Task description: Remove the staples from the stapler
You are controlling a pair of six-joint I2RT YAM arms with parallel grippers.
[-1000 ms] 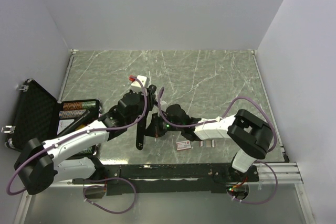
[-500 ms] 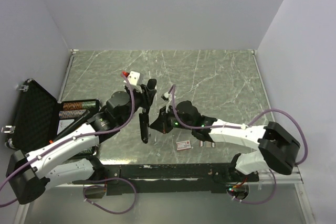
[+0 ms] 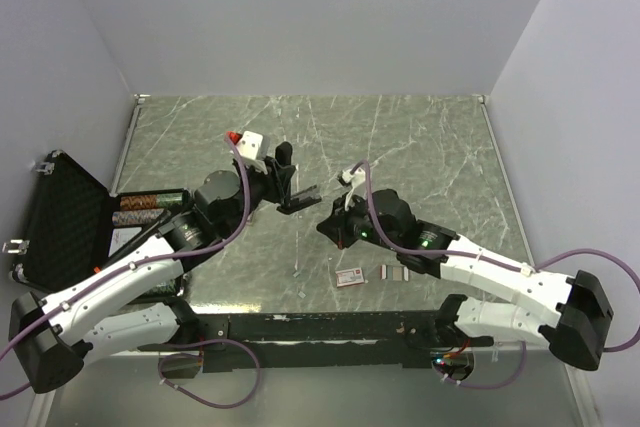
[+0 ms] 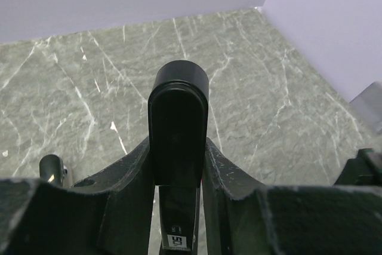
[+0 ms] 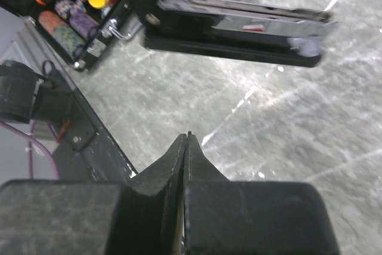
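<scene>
Unloading was judged in hand: the left tool (image 4: 178,171) gripped the opened stapler (image 5: 239,25) above the counter's (image 3: 420,147) middle, the right tool (image 5: 187,147) sat pinched together and empty near it, and staples (image 3: 397,272) lay by the near edge, so the next move called for opening the right tool and approaching the magazine (image 5: 262,19).

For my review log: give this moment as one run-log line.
left claw: shut on stapler, lifted | right claw: shut, empty | staples: on table near red-and-white box

You're looking at a grey-green marbled table (image 3: 420,147), boxed in by plain pale walls (image 3: 300,17) under even light.
</scene>
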